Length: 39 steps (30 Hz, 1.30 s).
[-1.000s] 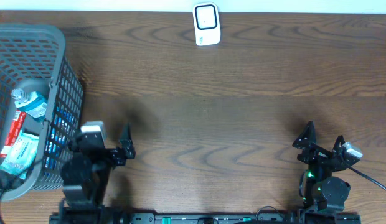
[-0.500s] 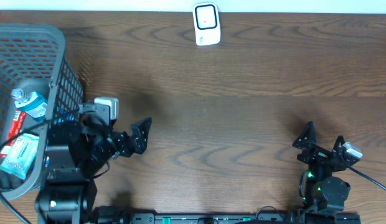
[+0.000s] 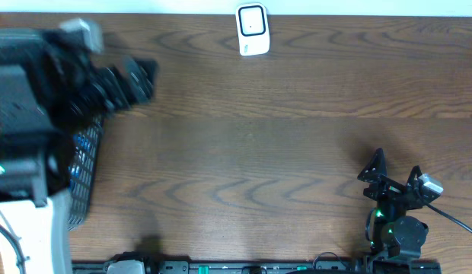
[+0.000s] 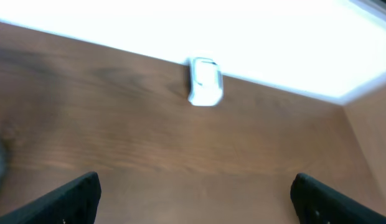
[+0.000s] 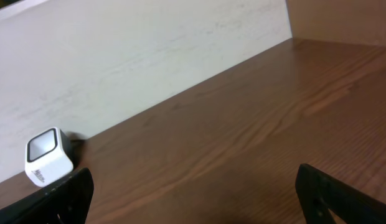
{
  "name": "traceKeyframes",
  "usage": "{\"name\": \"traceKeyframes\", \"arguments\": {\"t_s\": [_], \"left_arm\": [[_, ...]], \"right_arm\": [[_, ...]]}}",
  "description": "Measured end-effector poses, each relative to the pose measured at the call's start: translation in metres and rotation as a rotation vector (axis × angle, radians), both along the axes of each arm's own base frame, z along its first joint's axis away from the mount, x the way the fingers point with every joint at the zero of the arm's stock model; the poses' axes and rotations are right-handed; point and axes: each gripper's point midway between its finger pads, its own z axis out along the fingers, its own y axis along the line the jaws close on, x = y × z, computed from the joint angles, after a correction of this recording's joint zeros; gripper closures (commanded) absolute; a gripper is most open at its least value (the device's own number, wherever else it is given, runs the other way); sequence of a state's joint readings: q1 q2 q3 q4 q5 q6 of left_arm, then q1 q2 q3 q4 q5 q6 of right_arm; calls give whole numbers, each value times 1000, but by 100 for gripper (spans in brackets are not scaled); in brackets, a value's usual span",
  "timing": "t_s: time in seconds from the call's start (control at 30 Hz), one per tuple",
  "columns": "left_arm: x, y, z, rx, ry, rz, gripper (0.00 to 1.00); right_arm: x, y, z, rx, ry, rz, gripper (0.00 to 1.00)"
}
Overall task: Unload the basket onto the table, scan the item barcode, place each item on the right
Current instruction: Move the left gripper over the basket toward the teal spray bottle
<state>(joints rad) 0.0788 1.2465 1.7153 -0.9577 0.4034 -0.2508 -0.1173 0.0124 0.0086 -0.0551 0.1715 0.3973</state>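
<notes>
The right gripper [image 3: 395, 171], nearer than the scanner [image 3: 252, 30] and to its right, gapes wide and empty. The left gripper [image 3: 133, 80], left of the scanner, is blurred but also wide and empty, by the basket [image 3: 85, 164]. A hasty dip could clip the basket's rim. The item, presumably in the basket, is hidden under the arm. The scanner is a white box with a dark window.

The table [image 3: 259, 152] is a dark brown, wood-grained top — on it a small white scanner [image 3: 252, 30] stands at the far edge, about midway along, and a grey mesh basket [image 3: 85, 171] sits at the left end, well apart from it.
</notes>
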Motion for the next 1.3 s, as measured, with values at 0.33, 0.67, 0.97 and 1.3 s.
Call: {"name": "traceKeyframes", "arguments": {"t_s": [0.33, 0.67, 0.97, 1.3], "left_arm": [[-4, 151, 3, -206, 106, 726, 2], [-14, 213, -26, -231, 184, 994, 2], [-38, 248, -118, -346, 536, 1355, 2], [-23, 269, -188, -390, 727, 1493, 2]], "right_arm": [[0, 0, 0, 0, 1, 0, 1], [0, 0, 0, 0, 1, 0, 1], [0, 0, 0, 0, 1, 0, 1], [0, 0, 0, 0, 1, 0, 1]]}}
